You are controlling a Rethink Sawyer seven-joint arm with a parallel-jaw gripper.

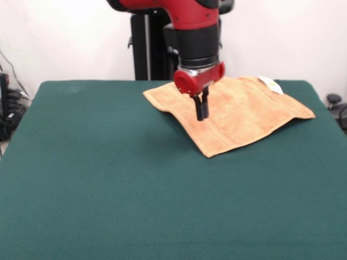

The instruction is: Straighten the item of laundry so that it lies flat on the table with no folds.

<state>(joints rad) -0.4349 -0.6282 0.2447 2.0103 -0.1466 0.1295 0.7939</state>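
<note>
The orange-tan towel (238,111) lies spread out on the far right part of the dark green table (135,184). It looks mostly flat, with one corner pointing toward the camera and border bands along its near edges. Its small white tag (271,84) sits near the far right edge. The right edge looks slightly lifted, with a shadow under it. My gripper (201,115) points straight down over the left part of the towel. Its black fingers (200,108) are pressed together. I cannot tell whether the tips touch the cloth.
The black pedestal (146,49) stands behind the table's far edge. Cables and dark gear (11,111) sit off the left side. A dark object (336,105) sits off the right side. Bare green cloth covers the left and near parts of the table.
</note>
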